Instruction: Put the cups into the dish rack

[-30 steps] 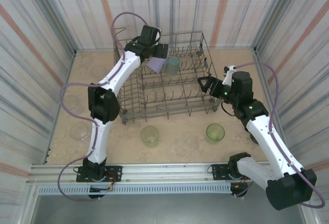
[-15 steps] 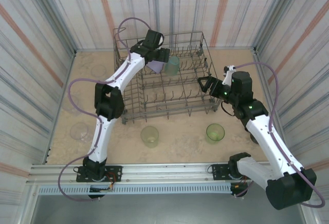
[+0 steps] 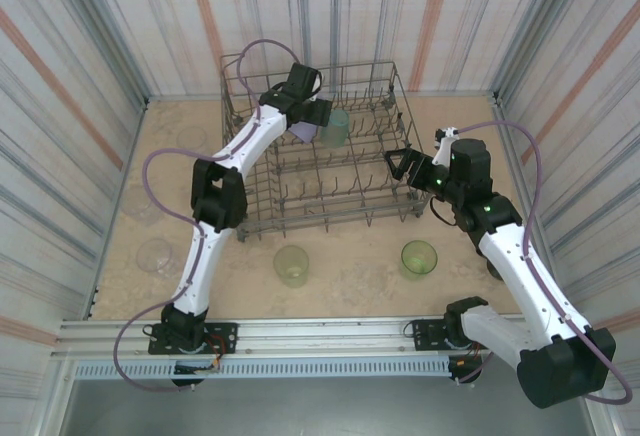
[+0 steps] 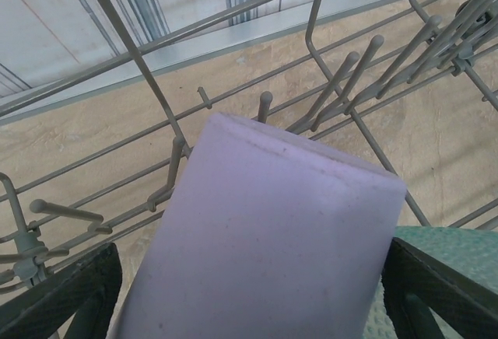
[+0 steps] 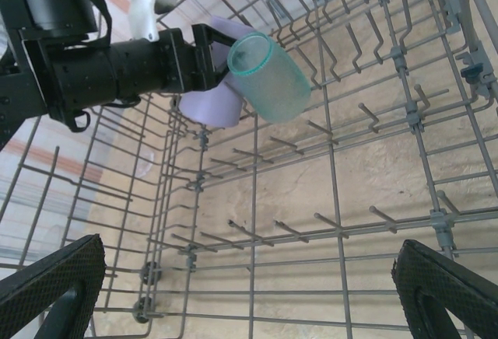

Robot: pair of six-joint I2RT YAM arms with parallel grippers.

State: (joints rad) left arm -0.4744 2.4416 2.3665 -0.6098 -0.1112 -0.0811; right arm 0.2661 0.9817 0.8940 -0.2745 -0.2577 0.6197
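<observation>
Striped corrugated walls [image 3: 80, 56] are enclosing a sandy table [image 3: 360, 256] on which the dish rack [image 3: 320, 221] is standing, toward the far side.

Item being reached for: the tall lavender cup [image 4: 264, 230] is resting on the tines in the rack's far-left corner, tilted and not yet seated. The left gripper [image 3: 310, 116] is open around it, with dark fingers [image 4: 62, 292] flanking the body near the end facing the wrist camera. Judgement: the gripper is about to close on the cup.

Just beside it, the teal cup [image 5: 272, 78] is lying tilted on the tines with its mouth facing the right wrist camera. The lavender cup is sitting close behind it, so contact between the two is a risk during gripping.

The right gripper [image 3: 403, 166] is hovering at the rack's right edge, jaws spread wide and holding nothing. Judgement: it is waiting clear of the loading.

Outstanding: two yellow-green cups [image 3: 292, 264] [image 3: 419, 258] are standing on the table in front of the rack, and a clear cup [image 3: 155, 254] is sitting well to the left. Loading is at an early stage.
</observation>
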